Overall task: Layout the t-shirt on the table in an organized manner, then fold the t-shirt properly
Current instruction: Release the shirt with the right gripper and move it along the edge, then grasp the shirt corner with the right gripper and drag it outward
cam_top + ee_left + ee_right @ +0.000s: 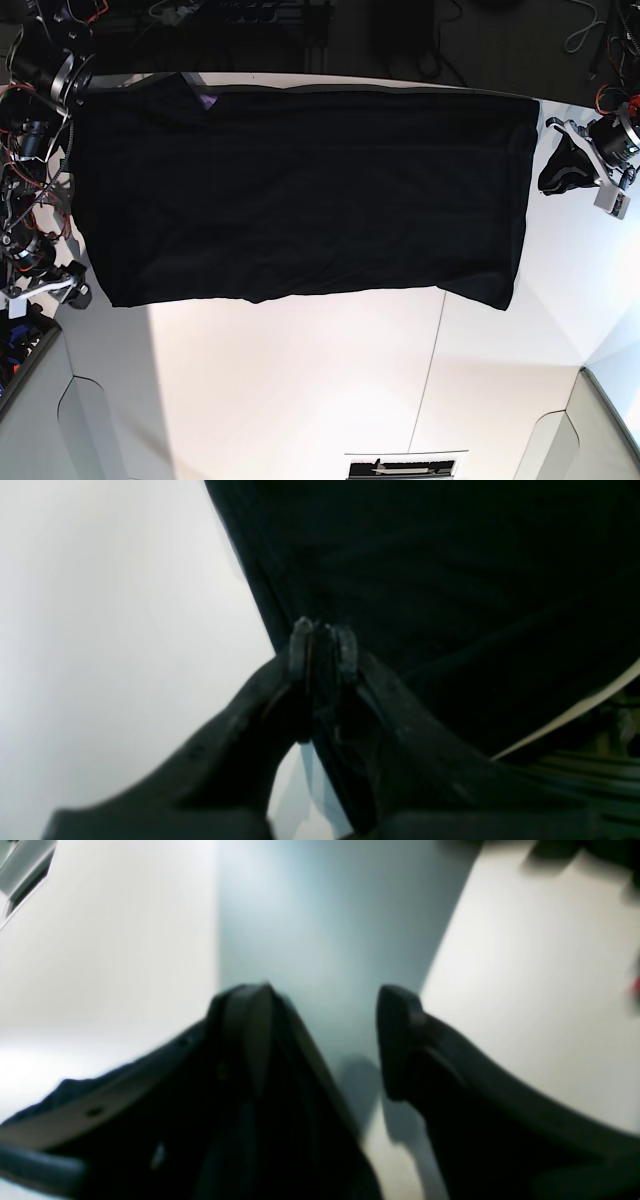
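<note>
The shirt (300, 190) lies spread flat as a wide black rectangle across the far half of the table (300, 390), running from about 9 o'clock to 3 o'clock in the base view, its near hem roughly level and dipping a little toward 4 o'clock; a small purple patch shows at its far edge near 11 o'clock. The left gripper (325, 645) sits at the shirt's 3 o'clock edge in the base view, and in its wrist view its two fingers are nearly closed on nothing, well above the table, with the shirt filling the frame from 12 to 3 o'clock and white tabletop at 9 o'clock. The right gripper (325, 1040) is at the 9 o'clock side of the base view, low by the shirt's near corner; in its wrist view the jaws stand wide apart with bare table and the shirt's dark corner between them, and dark fabric lies against the outside of the finger at 8 o'clock, though the blur hides whether it touches. A thin dark seam (432, 350) crosses the table near 5 o'clock
</note>
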Robot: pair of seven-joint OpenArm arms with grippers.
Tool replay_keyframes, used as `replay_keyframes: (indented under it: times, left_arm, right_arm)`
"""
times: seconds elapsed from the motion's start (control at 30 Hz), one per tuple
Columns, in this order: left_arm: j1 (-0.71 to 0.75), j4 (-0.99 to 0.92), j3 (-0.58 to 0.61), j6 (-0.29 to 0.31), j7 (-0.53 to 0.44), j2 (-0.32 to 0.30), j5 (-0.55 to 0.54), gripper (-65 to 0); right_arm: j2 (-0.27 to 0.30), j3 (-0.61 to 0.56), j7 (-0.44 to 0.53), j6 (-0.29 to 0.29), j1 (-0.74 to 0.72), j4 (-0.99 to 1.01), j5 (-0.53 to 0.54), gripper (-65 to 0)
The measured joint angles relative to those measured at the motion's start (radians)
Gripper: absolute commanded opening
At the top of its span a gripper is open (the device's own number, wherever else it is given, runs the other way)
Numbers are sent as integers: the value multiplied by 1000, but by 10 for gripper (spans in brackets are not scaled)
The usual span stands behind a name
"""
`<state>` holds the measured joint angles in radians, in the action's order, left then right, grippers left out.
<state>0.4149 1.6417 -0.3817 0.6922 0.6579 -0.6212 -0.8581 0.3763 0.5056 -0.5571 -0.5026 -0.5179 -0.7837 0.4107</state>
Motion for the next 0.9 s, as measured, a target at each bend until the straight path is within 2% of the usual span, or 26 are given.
replay_keyframes:
  times: [0.23, 0.47, 0.5, 0.53, 0.6, 0.63, 0.73, 0.83, 0.9]
  left_arm:
    - [0, 0, 0, 0, -4, 0, 0, -578]
    - [1, 0, 0, 0, -3, 0, 2, -578]
    - [1, 0, 0, 0, -3, 0, 2, -578]
    - [1, 0, 0, 0, -3, 0, 2, -578]
    - [1, 0, 0, 0, -3, 0, 2, -578]
    - [2, 0, 0, 0, -3, 0, 2, -578]
    - [3, 0, 0, 0, -3, 0, 3, -578]
    - [3, 0, 0, 0, -4, 0, 2, -578]
    - [6, 0, 0, 0, -4, 0, 3, -578]
  right_arm:
    - [-70, -9, 15, -63, -2, 69, 28, -314]
    - [-100, -10, 22, -71, 3, 60, 44, -329]
    - [-101, -10, 22, -71, 3, 55, 40, -369]
    - [-103, -10, 13, -69, 3, 50, 37, -436]
    - [-106, -10, 2, -69, 7, 43, 28, -614]
    - [-108, -10, -10, -69, 8, 40, 26, -650]
    - [-108, -10, -61, -69, 10, 15, 36, -650]
    - [-108, -10, -171, -69, 12, -32, 77, -650]
    - [-109, -12, -216, -68, 42, -103, 140, -650]
